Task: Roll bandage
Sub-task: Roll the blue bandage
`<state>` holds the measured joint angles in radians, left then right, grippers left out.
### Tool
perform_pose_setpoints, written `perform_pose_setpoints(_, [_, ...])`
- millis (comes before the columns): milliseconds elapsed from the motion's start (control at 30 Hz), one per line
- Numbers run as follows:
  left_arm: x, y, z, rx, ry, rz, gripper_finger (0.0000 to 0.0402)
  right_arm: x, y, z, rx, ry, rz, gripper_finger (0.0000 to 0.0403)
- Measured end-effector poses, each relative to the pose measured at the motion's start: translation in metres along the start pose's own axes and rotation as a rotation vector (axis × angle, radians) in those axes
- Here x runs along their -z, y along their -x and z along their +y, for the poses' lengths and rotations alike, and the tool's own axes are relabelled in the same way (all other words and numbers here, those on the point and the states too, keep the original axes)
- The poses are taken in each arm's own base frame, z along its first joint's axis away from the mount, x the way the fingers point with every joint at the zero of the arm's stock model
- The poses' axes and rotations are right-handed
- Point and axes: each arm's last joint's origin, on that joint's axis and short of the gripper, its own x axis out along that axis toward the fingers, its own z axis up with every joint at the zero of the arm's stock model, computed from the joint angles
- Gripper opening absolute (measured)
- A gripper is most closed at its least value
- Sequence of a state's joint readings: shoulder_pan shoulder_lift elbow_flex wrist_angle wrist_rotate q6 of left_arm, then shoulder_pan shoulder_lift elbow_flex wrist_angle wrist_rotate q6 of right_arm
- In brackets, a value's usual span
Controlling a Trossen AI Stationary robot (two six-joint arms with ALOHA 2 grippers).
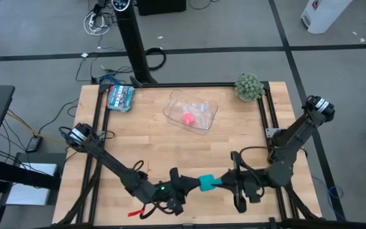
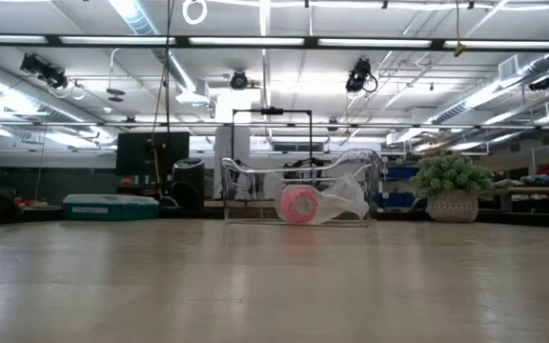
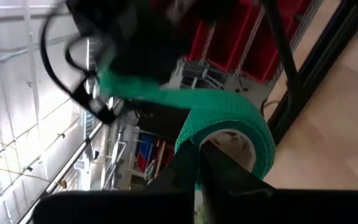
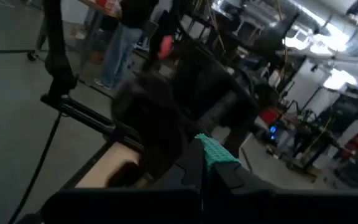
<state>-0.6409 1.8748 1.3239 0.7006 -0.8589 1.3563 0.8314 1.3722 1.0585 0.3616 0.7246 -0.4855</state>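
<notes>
The teal-green bandage (image 1: 206, 183) hangs between my two grippers over the table's near edge. In the left wrist view it is a partly wound roll (image 3: 229, 134) with a hollow core, and a strip (image 3: 135, 87) runs from it to the other gripper. My left gripper (image 1: 192, 185) comes from the left and is shut on the roll. My right gripper (image 1: 221, 184) comes from the right and is shut on the strip's end (image 4: 215, 151). Neither gripper shows in the low view. My left gripper holds the roll by its wall (image 3: 197, 184) between the two shut fingers; one finger (image 3: 229, 171) seems to reach into the hollow core. The fingers come about level from the table's left. The roll is off the wood. My right gripper pinches the free end of the strip (image 4: 211, 149) between its two fingers, about level from the table's right. A short bit of teal fabric sticks out past the fingertips. The strip runs on toward the left gripper's roll.
A clear plastic tray (image 1: 205, 121) holding a pink roll (image 1: 188, 117) sits at the table's far middle. A small potted plant (image 1: 248, 86) stands at the far right corner, and a flat teal packet (image 1: 120, 97) lies at the far left. People stand in the room beyond.
</notes>
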Motion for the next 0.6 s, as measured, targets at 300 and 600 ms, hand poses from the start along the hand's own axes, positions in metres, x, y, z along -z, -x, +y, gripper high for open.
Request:
perform_pose_setpoints(300, [-0.013,0.014,-0.001,0.003,0.028,-0.060,0.0012,0.013,-0.020,-0.022,-0.050,-0.103,-0.008,0.0000])
perform_pose_setpoints(600, [-0.017,0.018,0.001,-0.013,0.079,-0.070,0.0012,0.038,-0.033,-0.028,-0.062,-0.182,0.023,0.0000])
